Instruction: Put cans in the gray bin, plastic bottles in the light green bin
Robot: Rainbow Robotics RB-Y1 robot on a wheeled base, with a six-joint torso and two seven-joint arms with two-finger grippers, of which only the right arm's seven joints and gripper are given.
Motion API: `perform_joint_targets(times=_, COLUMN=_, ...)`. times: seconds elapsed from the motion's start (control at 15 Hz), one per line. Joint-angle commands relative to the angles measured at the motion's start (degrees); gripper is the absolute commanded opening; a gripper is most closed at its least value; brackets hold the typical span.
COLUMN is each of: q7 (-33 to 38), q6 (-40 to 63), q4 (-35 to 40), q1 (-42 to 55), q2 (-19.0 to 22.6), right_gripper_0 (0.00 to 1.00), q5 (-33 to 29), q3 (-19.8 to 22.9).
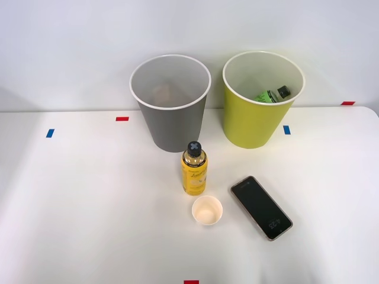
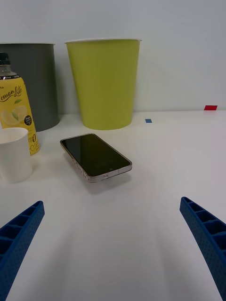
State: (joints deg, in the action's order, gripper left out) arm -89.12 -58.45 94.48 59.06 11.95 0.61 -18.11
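Note:
A yellow plastic bottle [image 1: 194,170] with a black cap stands upright on the white table, just in front of the gray bin [image 1: 170,106]. The same bottle [image 2: 15,113] shows in the right wrist view beside the gray bin [image 2: 35,84]. To the gray bin's right stands the light green bin [image 1: 260,103], [image 2: 104,82], with a greenish bottle [image 1: 273,94] lying inside it. Something brownish lies at the gray bin's bottom; I cannot tell what. My right gripper [image 2: 113,244] is open, low over the table, with its blue fingers [image 2: 207,235] wide apart and nothing between them.
A small white paper cup [image 1: 207,210], [image 2: 14,154] stands in front of the yellow bottle. A dark phone [image 1: 261,207], [image 2: 95,156] lies flat to the cup's right, between the gripper and the green bin. Red and blue tape marks dot the table.

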Motion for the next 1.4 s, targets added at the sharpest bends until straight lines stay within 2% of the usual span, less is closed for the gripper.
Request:
perform_joint_targets(times=0.07, q7=0.00, q6=0.00, q4=0.00, q1=0.00, q2=0.00, right_gripper_0=1.00, q5=0.00, q3=0.00)
perform_joint_targets(times=1.4, q7=0.00, q6=0.00, q4=0.00, q1=0.00, q2=0.00, right_gripper_0=1.00, q5=0.00, q3=0.00)
